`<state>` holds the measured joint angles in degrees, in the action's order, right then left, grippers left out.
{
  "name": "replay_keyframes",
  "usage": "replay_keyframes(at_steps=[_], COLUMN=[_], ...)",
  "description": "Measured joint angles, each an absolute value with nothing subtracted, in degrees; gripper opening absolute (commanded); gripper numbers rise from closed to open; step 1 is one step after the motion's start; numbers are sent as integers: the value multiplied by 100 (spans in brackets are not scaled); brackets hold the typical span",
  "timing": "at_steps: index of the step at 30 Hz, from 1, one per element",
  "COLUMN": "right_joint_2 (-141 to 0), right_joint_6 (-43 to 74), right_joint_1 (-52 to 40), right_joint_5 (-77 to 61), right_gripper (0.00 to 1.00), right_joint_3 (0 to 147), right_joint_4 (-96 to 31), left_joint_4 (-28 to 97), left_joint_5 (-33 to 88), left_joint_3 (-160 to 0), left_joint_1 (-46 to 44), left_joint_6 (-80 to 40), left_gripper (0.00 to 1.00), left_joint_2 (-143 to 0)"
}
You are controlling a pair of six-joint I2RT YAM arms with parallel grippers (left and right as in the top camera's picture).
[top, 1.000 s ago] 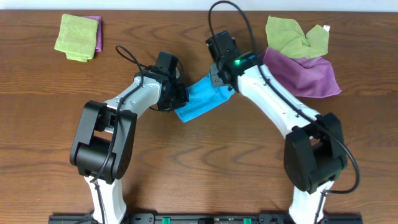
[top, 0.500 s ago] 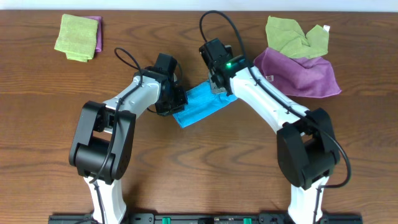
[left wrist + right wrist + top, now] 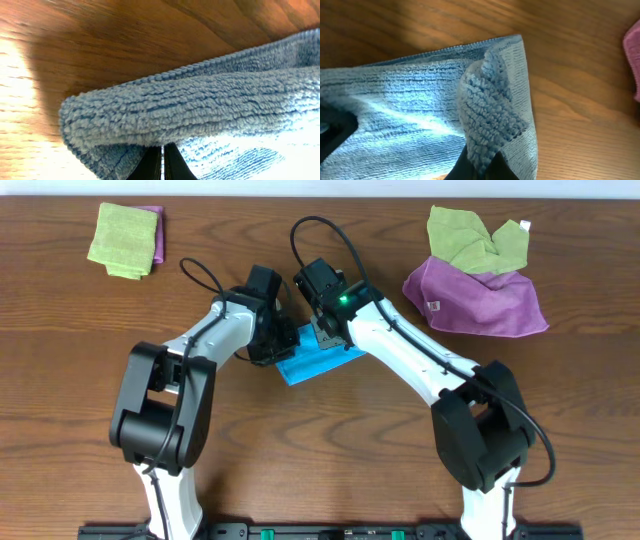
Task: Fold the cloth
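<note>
Wooden table (image 3: 330, 460) all round, and off in the far left corner sits a folded green cloth (image 3: 124, 240) with a bit of purple peeking out behind it, well away from the action. Moving in, the left gripper (image 3: 162, 161) is down at the table with its fingertips squeezed together on the near edge of the cloth (image 3: 315, 363). In its wrist view the blue pile bulges right over the tips, so the cloth is basically touching it and spreading out ahead and to its right. What's changed: over the last second the right gripper (image 3: 480, 167) has swung across toward the left one, dragging its end of the cloth along, though the blue patch looks about as long as before, and the two grippers are now just beside each other. I read that as the fold being carried over, far end coming onto the near end, but not laid flat or let go yet. The right gripper is clamped on a corner; its wrist view shows that corner pinched up into a little peak right at its tips, with the rest lying flat on the table beyond and to its left. Past it on the right, a purple cloth (image 3: 480, 300) and a crumpled green cloth (image 3: 475, 235) sit well apart from both grippers, not involved at all.
</note>
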<state>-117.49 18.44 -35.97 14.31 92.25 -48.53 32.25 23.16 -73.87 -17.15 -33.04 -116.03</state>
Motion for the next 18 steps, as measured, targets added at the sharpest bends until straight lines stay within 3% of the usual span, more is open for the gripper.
replay_keyframes(at_steps=[12, 18], right_joint_2=[-11749, -11749], right_joint_6=[1844, 1844], right_joint_1=[-3583, -3583], right_joint_5=[1326, 1319], right_gripper=[2, 2], right_joint_3=[9225, 9225], right_joint_4=[-4840, -4757], left_joint_4=[3251, 3277], left_joint_5=[2316, 2202], left_joint_3=[-7387, -7566], left_joint_1=[-1363, -1297], left_joint_6=[-3153, -3057], left_gripper=[6, 6], left_joint_2=[-11439, -10412])
